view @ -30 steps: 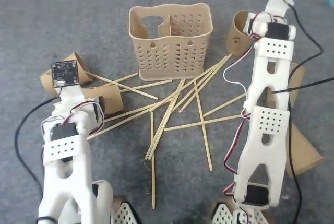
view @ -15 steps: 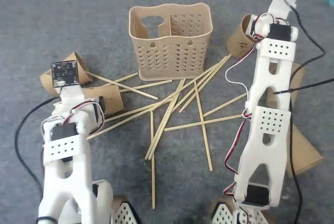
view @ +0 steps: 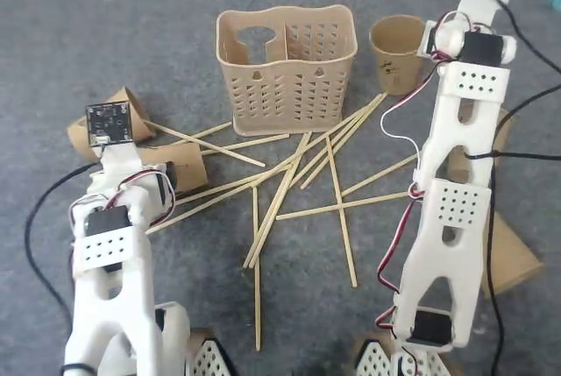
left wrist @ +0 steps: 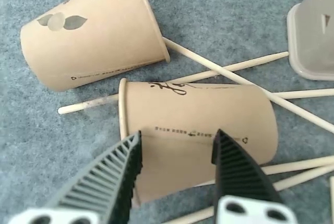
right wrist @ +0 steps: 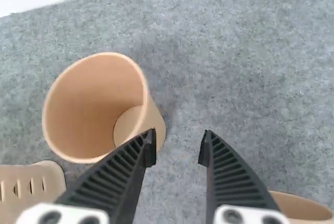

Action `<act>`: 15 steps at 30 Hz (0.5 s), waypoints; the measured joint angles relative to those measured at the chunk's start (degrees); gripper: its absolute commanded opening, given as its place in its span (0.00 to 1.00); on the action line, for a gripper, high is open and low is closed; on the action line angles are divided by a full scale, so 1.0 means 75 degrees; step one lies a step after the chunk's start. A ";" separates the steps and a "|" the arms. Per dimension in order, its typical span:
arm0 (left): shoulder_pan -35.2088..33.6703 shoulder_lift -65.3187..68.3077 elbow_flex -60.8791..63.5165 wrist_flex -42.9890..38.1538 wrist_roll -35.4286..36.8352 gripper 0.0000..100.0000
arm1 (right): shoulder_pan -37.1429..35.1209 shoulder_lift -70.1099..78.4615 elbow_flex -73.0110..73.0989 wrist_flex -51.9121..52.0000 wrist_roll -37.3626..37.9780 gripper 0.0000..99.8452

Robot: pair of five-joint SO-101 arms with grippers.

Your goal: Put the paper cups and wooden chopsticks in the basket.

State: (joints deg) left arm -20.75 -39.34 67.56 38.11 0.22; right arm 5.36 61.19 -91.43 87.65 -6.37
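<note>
Your right gripper (right wrist: 177, 141) is spread open with nothing between its fingers, and it hangs right next to the standing cup (right wrist: 94, 109). One fingertip overlaps the cup's outer wall, but you cannot tell whether it touches. From above, that standing cup (view: 396, 50) is upright on the grey carpet (view: 88, 43), mouth up, just to the right of the basket (view: 285, 87) and apart from it. A corner of the basket (right wrist: 26, 187) also shows past the cup in the right wrist view. Your left gripper (left wrist: 177, 136) is open as well. Its two ridged fingers straddle the nearer cup (left wrist: 198, 130), which lies on its side, but they do not close on it. Just beyond it the second cup (left wrist: 94, 31) also lies on its side, with its rim close to the nearer cup's wall. Several chopsticks (left wrist: 224, 70) run under and beside both cups toward the basket's corner (left wrist: 313, 36). In the high view these two cups, the nearer cup (view: 182, 170) and the second cup (view: 133, 104), sit at the left by your left arm. The chopsticks (view: 289, 183) are scattered in a loose fan on the carpet in front of the basket, between the two arms. A fourth cup (view: 515, 258) lies on its side at the right, partly behind your right arm.
</note>
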 measured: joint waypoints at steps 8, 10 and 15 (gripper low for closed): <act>0.0000 0.0000 0.0000 0.0000 0.0000 0.22 | 0.0012 0.0000 0.0105 -0.0492 0.0082 0.16; 0.0000 0.0000 0.0000 0.0000 0.0000 0.22 | 0.0012 0.0000 0.0105 -0.0668 0.0082 0.16; 0.0000 0.0000 0.0000 0.0000 0.0000 0.22 | 0.0000 0.0234 0.0105 -0.1114 0.0082 0.16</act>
State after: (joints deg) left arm -20.75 -39.34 67.56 38.11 0.22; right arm 5.36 62.95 -90.64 79.30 -5.76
